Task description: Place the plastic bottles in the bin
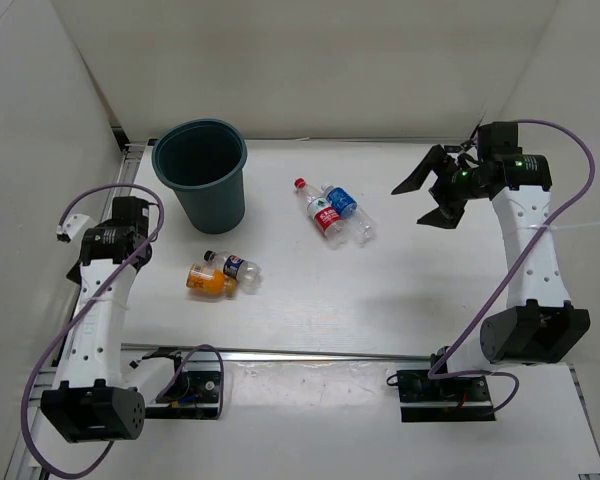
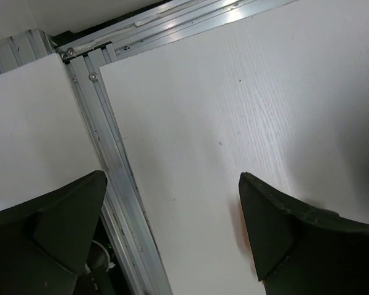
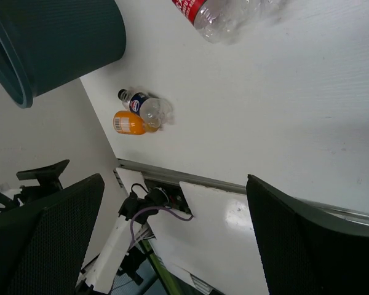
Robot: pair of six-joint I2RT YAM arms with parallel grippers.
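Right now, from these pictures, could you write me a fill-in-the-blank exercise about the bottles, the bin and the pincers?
1. The bin stands on the ____ arm's side of the table.
2. The red-label bottle has a ____ cap and lies against the blue-label bottle.
3. The orange-filled bottle touches the small dark-label bottle; in all, ____ bottles lie on the table.
4. The right pincer is ____, holding nothing.

Missing words: left, red, four, open.

White walls [image 1: 310,60] enclose a white table [image 1: 380,290].
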